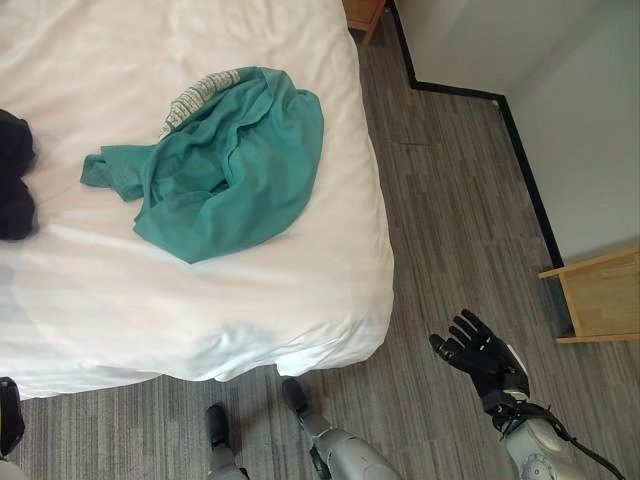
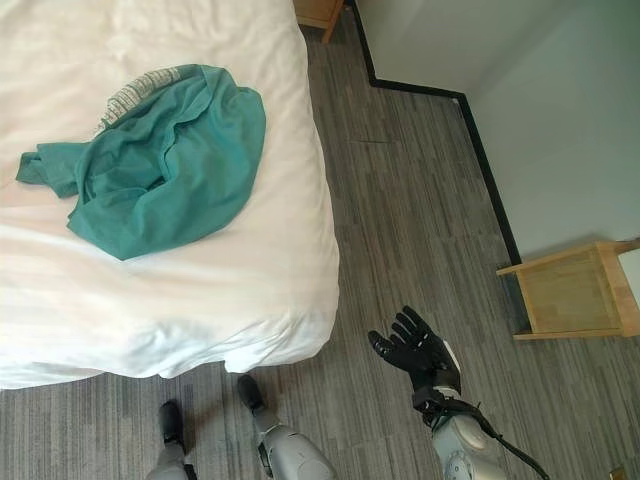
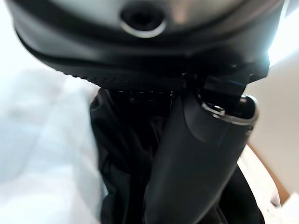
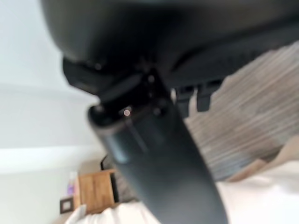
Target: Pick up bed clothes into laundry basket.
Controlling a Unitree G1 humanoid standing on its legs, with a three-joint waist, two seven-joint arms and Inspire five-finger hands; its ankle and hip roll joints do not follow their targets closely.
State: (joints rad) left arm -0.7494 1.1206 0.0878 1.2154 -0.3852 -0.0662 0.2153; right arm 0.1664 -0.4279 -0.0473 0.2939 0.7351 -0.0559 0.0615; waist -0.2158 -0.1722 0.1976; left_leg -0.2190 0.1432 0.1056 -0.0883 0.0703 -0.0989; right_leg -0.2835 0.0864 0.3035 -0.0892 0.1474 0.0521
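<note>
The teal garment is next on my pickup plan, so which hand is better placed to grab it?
Probably the right hand: it is open and free over the floor beside the bed, though not yet near the teal garment. The left hand shows close against dark clothing.

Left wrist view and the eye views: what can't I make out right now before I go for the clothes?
- Left hand: its thumb blocks the left wrist view, so the fingers are hidden.
- Dark garment: cut off by the left eye view's left edge.
- Teal garment: bunched folds hide its shape.
- Right hand: open over the floor.
</note>
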